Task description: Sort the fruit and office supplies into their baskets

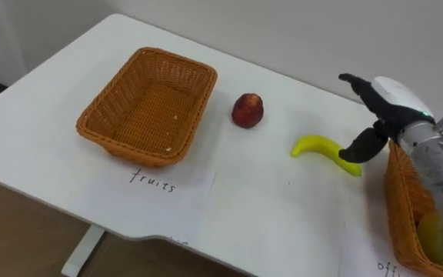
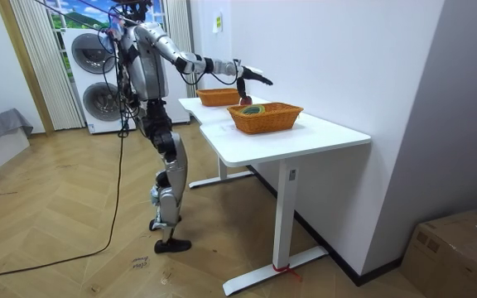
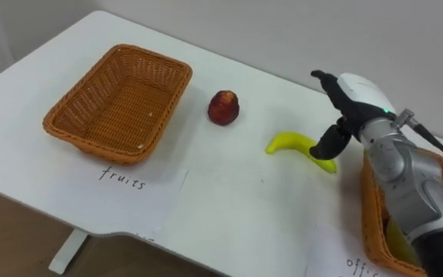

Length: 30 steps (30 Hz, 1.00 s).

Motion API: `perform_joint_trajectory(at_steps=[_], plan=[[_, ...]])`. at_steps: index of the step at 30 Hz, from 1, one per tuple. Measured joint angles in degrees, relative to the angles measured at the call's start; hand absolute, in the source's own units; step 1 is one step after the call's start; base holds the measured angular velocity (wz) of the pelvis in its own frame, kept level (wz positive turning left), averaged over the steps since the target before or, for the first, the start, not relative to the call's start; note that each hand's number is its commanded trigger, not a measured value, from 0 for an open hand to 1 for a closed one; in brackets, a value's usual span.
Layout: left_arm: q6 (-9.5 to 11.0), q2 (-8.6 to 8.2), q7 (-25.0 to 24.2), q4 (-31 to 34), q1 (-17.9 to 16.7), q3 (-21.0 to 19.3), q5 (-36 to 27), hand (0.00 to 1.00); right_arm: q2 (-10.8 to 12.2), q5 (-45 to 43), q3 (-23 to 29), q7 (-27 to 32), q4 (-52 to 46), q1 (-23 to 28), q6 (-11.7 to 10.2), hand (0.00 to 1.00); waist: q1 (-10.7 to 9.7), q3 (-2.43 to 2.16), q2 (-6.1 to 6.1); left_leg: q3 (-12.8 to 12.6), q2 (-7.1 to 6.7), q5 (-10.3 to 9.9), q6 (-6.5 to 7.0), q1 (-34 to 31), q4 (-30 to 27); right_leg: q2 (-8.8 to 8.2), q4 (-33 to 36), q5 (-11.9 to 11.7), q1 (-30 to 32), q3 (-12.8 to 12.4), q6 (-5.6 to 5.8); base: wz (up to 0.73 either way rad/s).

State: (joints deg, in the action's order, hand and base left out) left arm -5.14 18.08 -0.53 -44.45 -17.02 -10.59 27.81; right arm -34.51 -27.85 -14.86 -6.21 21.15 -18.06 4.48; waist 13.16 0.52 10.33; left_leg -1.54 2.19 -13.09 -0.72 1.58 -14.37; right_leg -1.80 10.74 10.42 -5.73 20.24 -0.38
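The white, smooth-topped table (image 1: 283, 223) with rounded corners carries all the task items. The robot stands on the wooden herringbone floor (image 2: 73, 232) at the table's long front edge, with its right arm stretched out over the top.

An orange-brown rectangular wicker basket (image 1: 108, 94) stands near the table's left end. Its weave is tight, its walls slope outward, and it is empty. A white paper sheet with handwriting (image 1: 160, 185) lies flat between this basket and the front edge.

A second orange-brown wicker basket (image 1: 397, 200) of the same weave stands toward the table's right end. It holds a yellow-green rounded object (image 1: 437, 231) that cannot be identified. The robot's forearm crosses above this basket and hides part of it.

The right hand (image 1: 394, 96), with a white back and black fingers, hangs above the table just left of the second basket. Its fingers are straight and spread, its thumb points down, and it holds nothing. The thumb tip overlaps the right end of the banana; contact cannot be confirmed.

The yellow, curved, smooth-skinned banana (image 1: 321, 148) lies flat between the two baskets. The red, round, slightly mottled apple (image 1: 248, 110) rests just beside the empty basket's right wall, apart from it and from the banana.

Two stacked white washing machines (image 2: 98, 74) stand behind the robot. A brown cardboard box (image 2: 458, 252) sits on the floor at the room view's right.
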Motion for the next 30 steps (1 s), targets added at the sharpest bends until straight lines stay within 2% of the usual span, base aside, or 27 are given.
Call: perform_joint_trajectory(at_steps=[6, 11, 17, 19, 25, 27, 30], plan=[[-0.75, 0.38, 0.46, 0.01, 0.25, 0.46, -0.07, 0.00, 0.20, 0.11, -0.23, 0.03, 0.63, 0.00, 0.66, 0.00, 0.11, -0.01, 0.01, 0.51, 0.06, -0.01, -0.02, -2.57, -1.36, 0.02, 0.21, -0.27, 1.74, 0.45, -0.42, 0.04], [-0.89, 0.55, 1.17, 0.01, 1.15, 2.76, -0.05, 0.00, 0.33, 0.15, -0.30, 0.27, 1.82, -0.03, 0.87, 0.00, 0.67, -0.03, 0.27, 0.62, 0.10, -0.02, 0.01, -4.51, -2.46, -0.08, 1.03, -0.38, 3.48, 0.38, -0.56, 0.00], [-1.95, 0.63, 1.65, 0.12, 2.28, 4.15, -0.05, 0.00, 0.32, 0.43, -0.29, 0.29, 3.15, -0.03, 2.65, 0.00, 1.21, -0.05, 0.50, 0.97, 0.14, -0.09, 0.08, -6.22, -3.50, -0.04, 1.23, -0.47, 4.55, 0.58, -0.68, 0.02], [-1.97, 0.63, 1.65, 0.12, 2.72, 4.63, -0.07, 0.00, 0.32, 0.83, -0.29, 0.29, 3.89, -0.05, 2.61, 0.00, 1.30, 0.18, 0.43, 1.31, 0.21, -0.23, 0.07, -7.08, -4.39, -0.02, 1.49, -0.51, 5.03, 1.02, -0.74, 0.05], [-1.95, 1.07, 1.72, 0.08, 4.30, 5.26, -0.07, 0.00, 0.39, 3.46, -0.36, 0.29, 9.61, -0.39, 2.49, 0.00, 1.69, 0.45, 0.76, 1.91, 0.19, -0.28, 0.11, -8.79, -5.37, -0.09, 2.02, -0.55, 6.25, 1.75, -0.82, 0.05], [-1.87, 1.25, 2.60, -0.18, 4.89, 5.27, -0.15, 0.00, 0.40, 3.43, -1.50, 0.49, 13.18, -2.04, 2.52, 0.00, 1.98, 0.69, 0.90, 1.93, 0.26, -0.21, 0.04, -9.82, -5.55, -0.04, 2.09, -0.70, 7.18, 1.77, -1.03, 0.00], [-1.58, 1.65, 2.98, -0.68, 5.88, 5.51, -0.28, 0.00, 0.39, 3.99, -1.92, 1.24, 14.31, -4.09, 2.33, 0.00, 1.69, 0.74, 1.10, 1.93, 0.58, -0.22, 0.00, -12.20, -6.55, 0.16, 2.42, -0.92, 9.27, 1.83, -1.34, 0.00]])
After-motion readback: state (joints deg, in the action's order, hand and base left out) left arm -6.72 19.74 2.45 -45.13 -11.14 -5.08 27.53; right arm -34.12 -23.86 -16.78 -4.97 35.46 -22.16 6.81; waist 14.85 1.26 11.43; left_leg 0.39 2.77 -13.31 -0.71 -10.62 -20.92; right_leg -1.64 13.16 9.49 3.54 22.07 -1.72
